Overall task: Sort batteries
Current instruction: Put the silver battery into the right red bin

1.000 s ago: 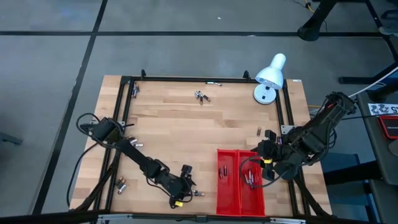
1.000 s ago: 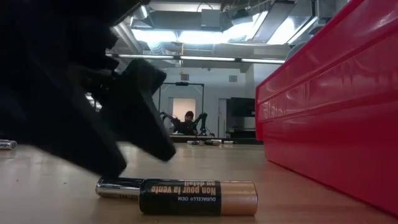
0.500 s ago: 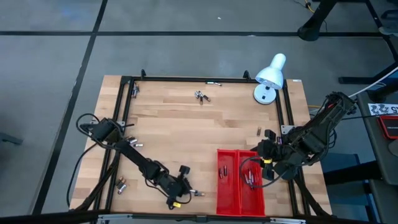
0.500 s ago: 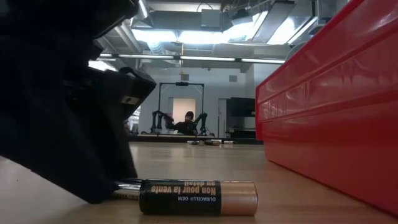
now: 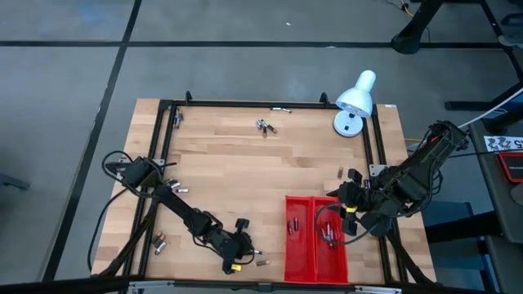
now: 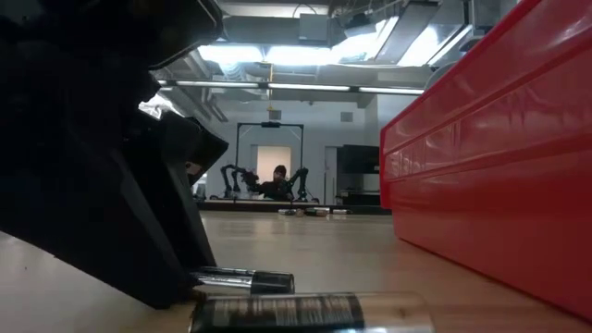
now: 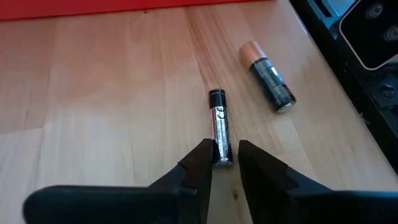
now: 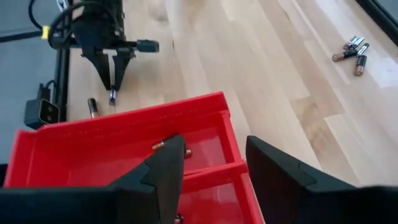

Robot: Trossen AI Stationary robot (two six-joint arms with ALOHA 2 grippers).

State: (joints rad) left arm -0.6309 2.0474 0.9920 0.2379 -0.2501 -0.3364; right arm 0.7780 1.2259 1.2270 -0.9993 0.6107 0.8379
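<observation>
Left hand (image 7: pixel 225 163) now closing on slim battery (image 7: pixel 218 126) | its end hidden | right hand (image 8: pixel 214 163) apart

Room notes for you: grey floor (image 5: pixel 65 73) all around, crossed by dark seam lines. Light wood tabletop (image 5: pixel 237 175) in a black frame. White desk lamp (image 5: pixel 356 101) at its far right corner. The low view gives you bright ceiling light panels (image 6: pixel 277 54), pale walls, a black frame stand (image 6: pixel 269 157) and a dark cabinet (image 6: pixel 356 173) far back.
</observation>
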